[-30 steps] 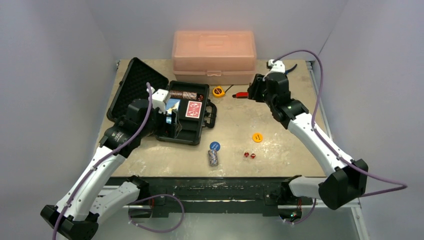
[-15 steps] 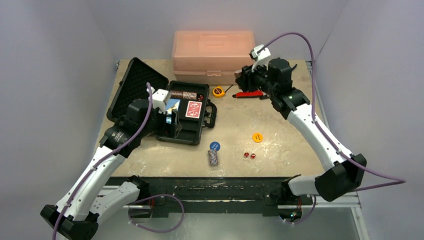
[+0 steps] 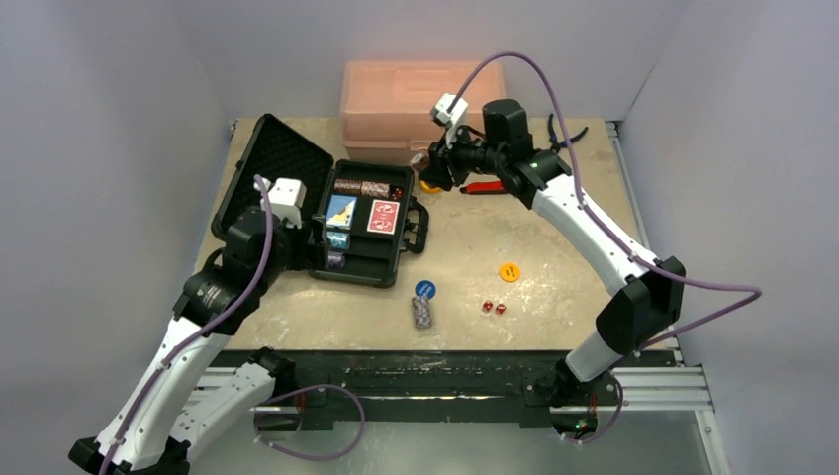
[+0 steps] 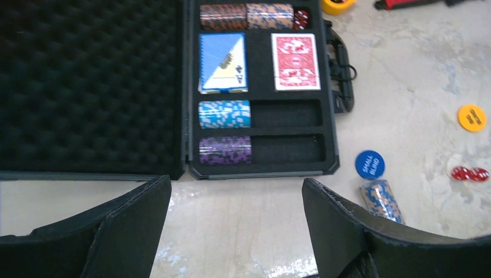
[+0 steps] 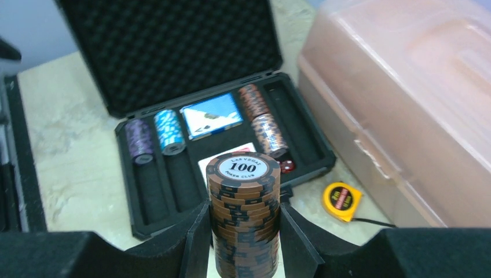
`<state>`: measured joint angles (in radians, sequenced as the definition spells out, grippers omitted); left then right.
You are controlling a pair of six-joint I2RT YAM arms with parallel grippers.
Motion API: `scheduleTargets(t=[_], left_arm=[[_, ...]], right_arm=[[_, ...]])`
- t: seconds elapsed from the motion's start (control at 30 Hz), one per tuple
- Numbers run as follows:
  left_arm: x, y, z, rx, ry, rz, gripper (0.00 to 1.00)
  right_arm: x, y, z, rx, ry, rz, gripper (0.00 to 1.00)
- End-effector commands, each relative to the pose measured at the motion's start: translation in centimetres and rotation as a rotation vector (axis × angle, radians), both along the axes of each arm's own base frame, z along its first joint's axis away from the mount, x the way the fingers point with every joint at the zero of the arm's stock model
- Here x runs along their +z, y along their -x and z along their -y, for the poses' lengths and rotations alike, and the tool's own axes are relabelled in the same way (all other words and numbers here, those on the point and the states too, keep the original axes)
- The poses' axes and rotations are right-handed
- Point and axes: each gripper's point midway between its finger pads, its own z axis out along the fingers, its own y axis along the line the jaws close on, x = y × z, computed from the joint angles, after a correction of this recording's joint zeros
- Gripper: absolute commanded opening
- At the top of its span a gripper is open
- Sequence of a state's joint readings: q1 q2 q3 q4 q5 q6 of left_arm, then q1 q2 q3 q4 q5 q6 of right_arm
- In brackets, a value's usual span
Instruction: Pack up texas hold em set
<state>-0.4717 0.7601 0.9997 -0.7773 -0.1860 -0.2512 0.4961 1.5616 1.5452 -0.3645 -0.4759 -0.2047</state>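
The black briefcase (image 3: 394,259) lies open, its foam lid (image 3: 272,163) tilted back to the left. In its tray (image 4: 260,171) are a blue card deck (image 4: 223,61), a red deck (image 4: 295,61), a light blue chip stack (image 4: 224,114), a purple stack (image 4: 224,150) and brown and blue stacks (image 4: 246,16). My right gripper (image 5: 244,215) is shut on a brown chip stack (image 5: 243,191) and hovers by the case's far right corner (image 3: 435,166). My left gripper (image 4: 237,194) is open and empty, just short of the case's near edge. On the table lie a loose chip stack (image 3: 422,313), a blue disc (image 3: 424,289), a yellow disc (image 3: 509,271) and red dice (image 3: 493,308).
A translucent pink box (image 3: 423,104) stands at the back, right behind the case. A yellow tape measure (image 5: 343,201) and a red-handled tool (image 3: 485,186) lie in front of it, under and beside my right gripper.
My right arm has swung left from the back right of the table, carrying the brown chip stack to the case. My left arm has drawn back from over the tray.
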Motion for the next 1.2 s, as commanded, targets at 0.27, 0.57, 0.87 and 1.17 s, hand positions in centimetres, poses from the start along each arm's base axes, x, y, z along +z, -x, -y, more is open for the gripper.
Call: scheduleTargets(t=[0.27, 0.57, 0.87, 1.17], left_arm=[[3.7, 1.5, -7.0, 0.326, -0.015, 0.22, 0.87], [4.4, 2.1, -7.7, 0.348, -0.001, 0.261, 0.89], [4.3, 2.1, -7.8, 0.352, -0.008, 0.255, 0.96], [4.3, 2.3, -8.3, 0.37, -0.016, 0.256, 1.0]], right_arm=[[-1.6, 2.8, -8.5, 0.208, 0.12, 0.044, 0.0], [-6.4, 4.6, -12.5, 0.289, 0.238, -0.012, 0.0], [-9.9, 5.9, -15.4, 0.338, 0.33, -0.052, 0.0], [-12.4, 6.8, -17.1, 0.362, 0.37, -0.077, 0.0]])
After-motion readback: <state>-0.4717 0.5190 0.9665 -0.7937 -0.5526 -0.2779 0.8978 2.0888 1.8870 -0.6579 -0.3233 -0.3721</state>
